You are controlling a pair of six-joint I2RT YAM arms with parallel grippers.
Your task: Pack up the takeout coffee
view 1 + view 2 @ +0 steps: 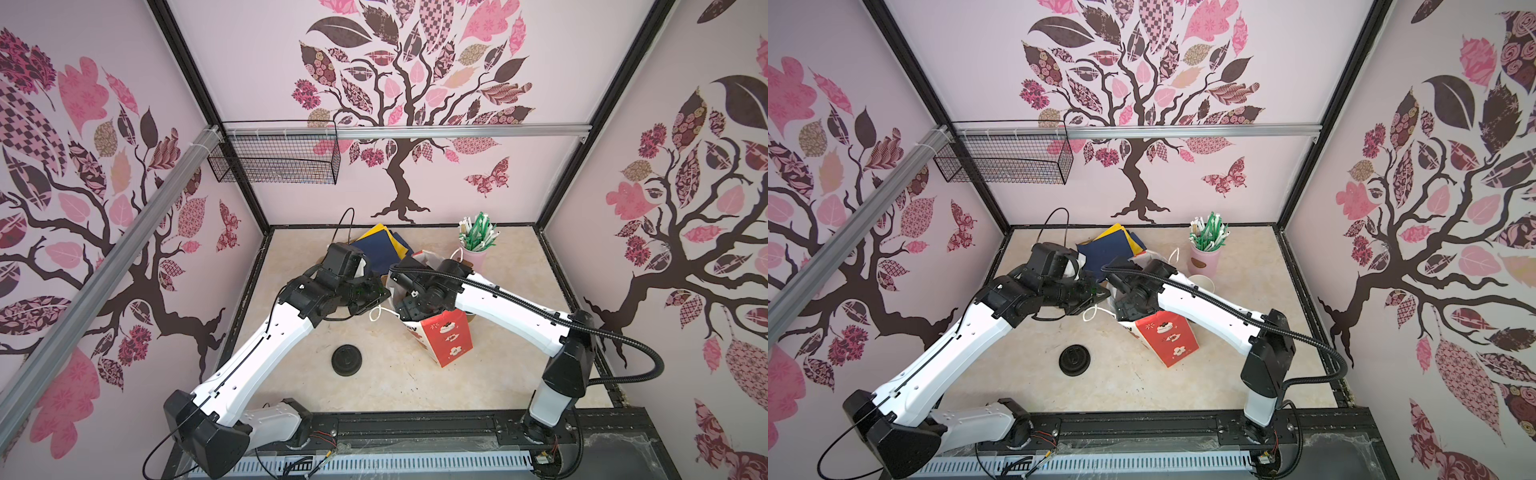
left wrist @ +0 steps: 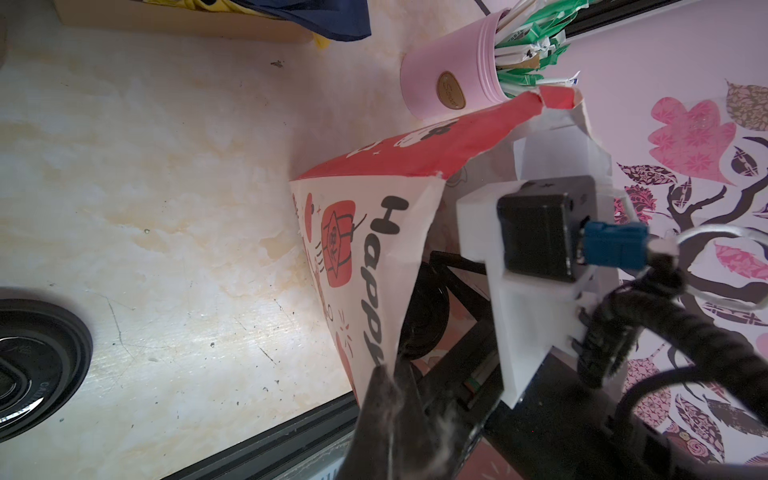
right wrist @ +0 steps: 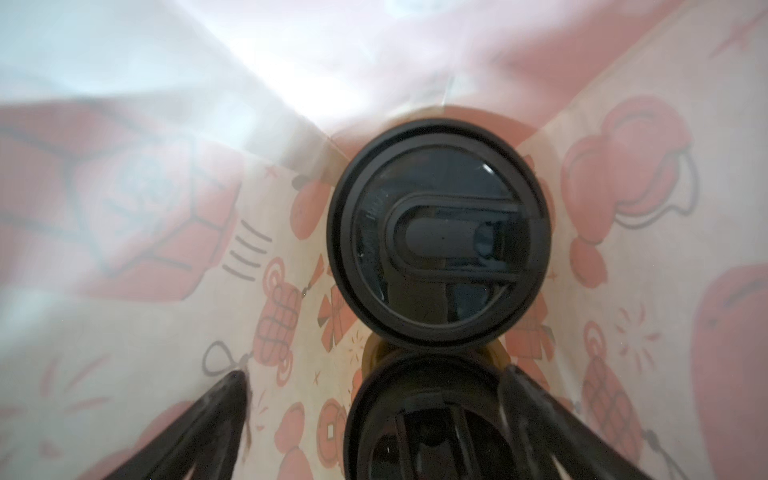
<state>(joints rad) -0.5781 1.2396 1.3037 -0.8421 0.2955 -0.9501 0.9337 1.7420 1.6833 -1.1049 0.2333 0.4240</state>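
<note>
You are pinching the paper bag rim in the left gripper. The right gripper is hanging spread inside the bag, above the two lidded cups sitting there. If you are lifting out crookedly, a finger may catch a lid and tip the coffee.

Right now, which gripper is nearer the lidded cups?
Right. The right gripper is inside the bag, open over the lidded cups; the left gripper pinches the bag's rim.
</note>
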